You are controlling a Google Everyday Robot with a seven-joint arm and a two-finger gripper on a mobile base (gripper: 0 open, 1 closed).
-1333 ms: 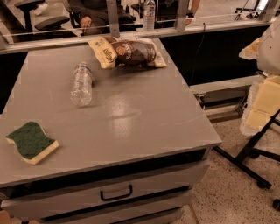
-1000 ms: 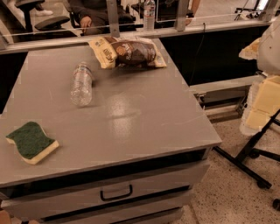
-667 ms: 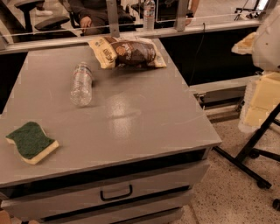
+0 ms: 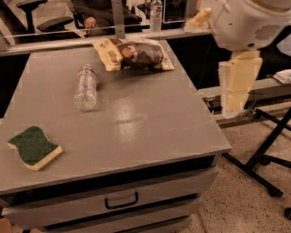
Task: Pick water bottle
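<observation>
The water bottle (image 4: 86, 87) is small, clear and ribbed. It lies on its side on the grey table (image 4: 150, 123), at the far left, cap pointing away. My gripper (image 4: 237, 86) is a cream-coloured piece hanging under the white arm (image 4: 245, 20). It is off the table's right edge, far from the bottle and well to its right. Nothing shows in it.
A brown and yellow snack bag (image 4: 134, 54) lies at the table's far edge, right of the bottle. A green sponge (image 4: 34, 146) lies at the front left. A taller upright bottle (image 4: 156, 9) stands behind the table. A black stand (image 4: 268, 154) is on the floor at right.
The white arm has moved left and up, and now fills the upper right beside the table's far right corner. The bottle, bag and sponge have not moved.
</observation>
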